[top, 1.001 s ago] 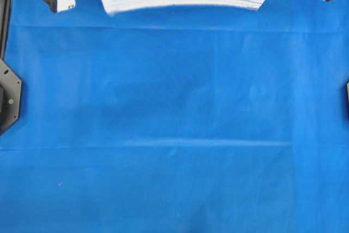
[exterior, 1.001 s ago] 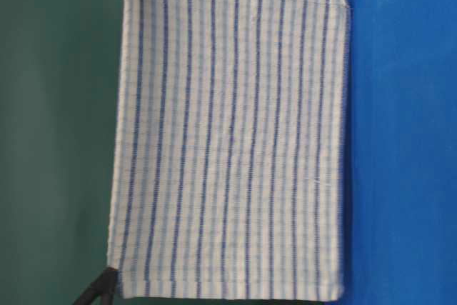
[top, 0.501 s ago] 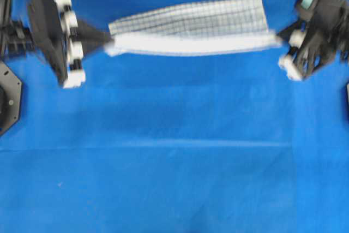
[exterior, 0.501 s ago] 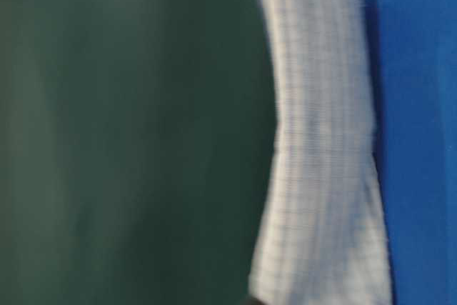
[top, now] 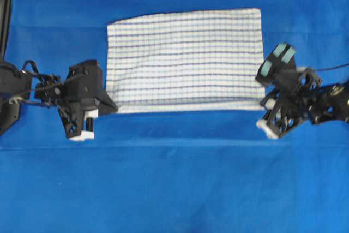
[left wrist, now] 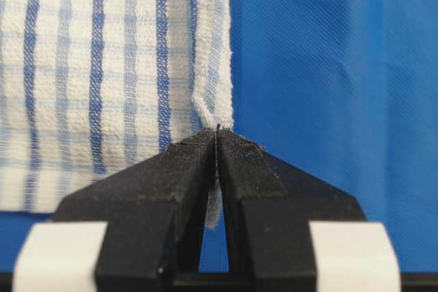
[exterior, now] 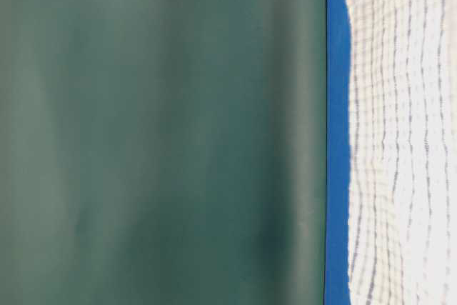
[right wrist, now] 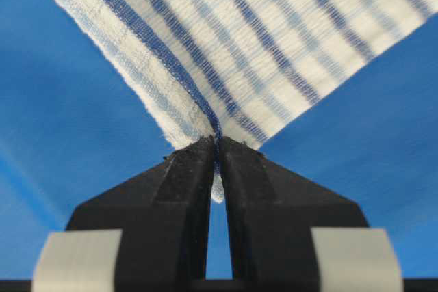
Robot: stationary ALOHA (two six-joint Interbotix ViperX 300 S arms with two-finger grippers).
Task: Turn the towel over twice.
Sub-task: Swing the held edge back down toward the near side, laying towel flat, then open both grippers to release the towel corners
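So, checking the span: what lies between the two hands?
In the overhead view, the towel lies flat between left hand and right hand, each pinching a corner.

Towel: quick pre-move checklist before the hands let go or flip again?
1. Left hand shut on a corner of the towel: ok.
2. Right hand shut on the other near corner: ok.
3. Towel spread flat on the blue sheet, no folds seen from overhead: ok.
4. Far edge down on the sheet: ok.
5. Near corners resting on the sheet or slightly lifted: cannot tell.
6. How many flips are done: cannot tell.
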